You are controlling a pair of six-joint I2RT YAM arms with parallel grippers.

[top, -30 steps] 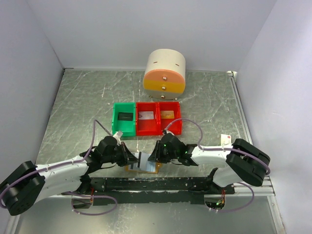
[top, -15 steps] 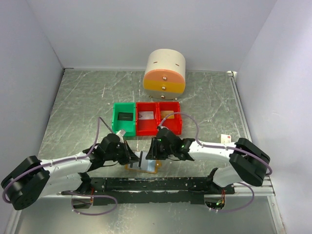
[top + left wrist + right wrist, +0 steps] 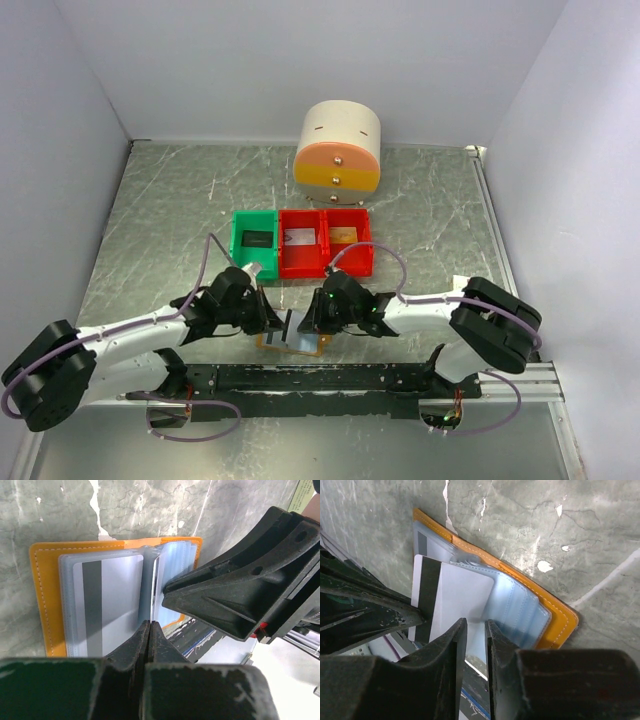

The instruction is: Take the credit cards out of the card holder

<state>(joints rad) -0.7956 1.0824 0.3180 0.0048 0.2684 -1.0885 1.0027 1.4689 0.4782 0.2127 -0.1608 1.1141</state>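
Note:
The card holder (image 3: 296,343) lies open near the front edge, orange outside (image 3: 40,595) with pale blue pockets (image 3: 512,612). One grey credit card with a dark stripe (image 3: 107,600) sits in its left pocket. A second striped credit card (image 3: 455,600) sticks partly out of a middle pocket. My left gripper (image 3: 150,625) is shut, its tips pinching the edge of the protruding card. My right gripper (image 3: 476,625) hovers over the protruding card's edge with a narrow gap between its jaws and nothing visibly clamped. It faces the left gripper across the holder (image 3: 307,322).
Behind the holder stand a green bin (image 3: 254,243) and two red bins (image 3: 324,262), each with something flat inside. A round cream-and-orange drawer unit (image 3: 338,150) stands at the back. The black mounting rail (image 3: 320,378) runs right below the holder.
My right gripper has slid left, closer over the holder, and its jaws have narrowed a little. The left arm has shifted slightly, still shut on the protruding card's edge.

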